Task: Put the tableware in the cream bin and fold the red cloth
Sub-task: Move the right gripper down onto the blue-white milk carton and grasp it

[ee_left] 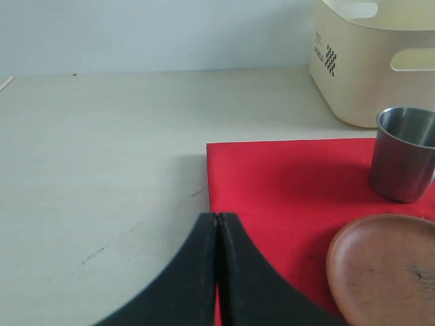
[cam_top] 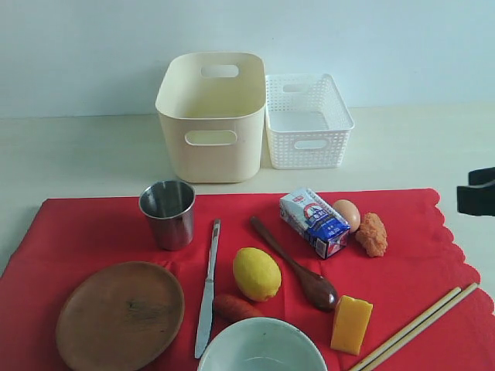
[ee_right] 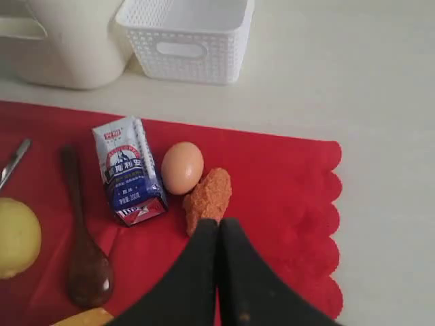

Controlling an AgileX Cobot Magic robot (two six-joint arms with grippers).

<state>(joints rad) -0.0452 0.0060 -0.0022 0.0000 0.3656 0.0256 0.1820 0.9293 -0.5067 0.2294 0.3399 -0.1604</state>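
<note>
Pale bowl [cam_top: 261,348], red cloth [cam_top: 418,255], beige table [cam_top: 77,154], wall [cam_top: 77,54]

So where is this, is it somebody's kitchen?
Probably not a real kitchen. It looks like a practice table for a robot: a red cloth laid with a steel cup, a lemon and more, a cream bin and white basket before a bare wall, and the robot's right tool above the cloth.
</note>
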